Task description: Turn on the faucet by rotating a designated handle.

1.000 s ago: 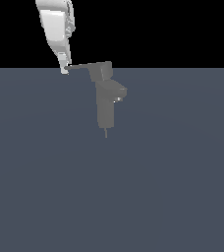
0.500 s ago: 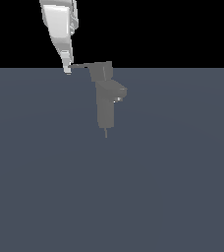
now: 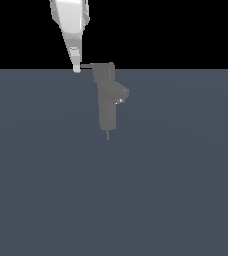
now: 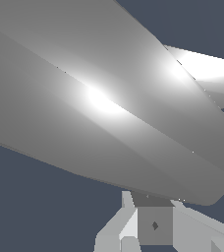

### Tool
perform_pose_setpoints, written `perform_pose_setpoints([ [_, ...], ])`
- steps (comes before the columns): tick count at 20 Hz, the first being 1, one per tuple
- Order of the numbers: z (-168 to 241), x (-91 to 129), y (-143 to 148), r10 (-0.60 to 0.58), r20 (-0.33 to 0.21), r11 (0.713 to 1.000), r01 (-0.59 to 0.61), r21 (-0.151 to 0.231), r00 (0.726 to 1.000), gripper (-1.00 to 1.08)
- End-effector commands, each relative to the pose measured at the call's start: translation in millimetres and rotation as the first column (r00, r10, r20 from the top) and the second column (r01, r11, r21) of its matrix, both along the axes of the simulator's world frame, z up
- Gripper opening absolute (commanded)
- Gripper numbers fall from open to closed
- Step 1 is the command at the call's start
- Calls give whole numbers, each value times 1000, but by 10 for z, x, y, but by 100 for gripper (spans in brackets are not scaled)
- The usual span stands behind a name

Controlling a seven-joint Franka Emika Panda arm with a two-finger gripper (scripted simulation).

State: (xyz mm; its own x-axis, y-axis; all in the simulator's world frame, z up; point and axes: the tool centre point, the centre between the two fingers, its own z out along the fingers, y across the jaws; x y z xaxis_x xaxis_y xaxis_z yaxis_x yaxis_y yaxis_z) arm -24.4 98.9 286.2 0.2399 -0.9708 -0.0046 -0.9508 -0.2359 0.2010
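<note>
Glossy white end effector (image 3: 76, 69) met thin grey lever handle (image 3: 86, 65) of matte-grey blocky faucet (image 3: 107, 97), opening indiscernible, arm cropped above.

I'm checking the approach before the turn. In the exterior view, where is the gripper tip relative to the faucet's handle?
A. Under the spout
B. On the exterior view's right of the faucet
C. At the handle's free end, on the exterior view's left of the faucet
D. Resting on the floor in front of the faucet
C: the gripper sits at the outer end of the handle, which projects from the top of the faucet toward the exterior view's left.
</note>
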Motion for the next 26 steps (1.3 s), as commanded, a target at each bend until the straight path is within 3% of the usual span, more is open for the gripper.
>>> perform_pose_setpoints([
  [1,51,-49,-151,-12,3,1000,12,-2,1000,-100],
  [10,120,-249,-437,-12,5,1000,12,0,1000,-100],
  [12,69,-255,-323,3,-4,1000,-3,-2,1000,-100],
  [26,112,-81,-1214,-8,3,1000,8,-1,1000,-100],
])
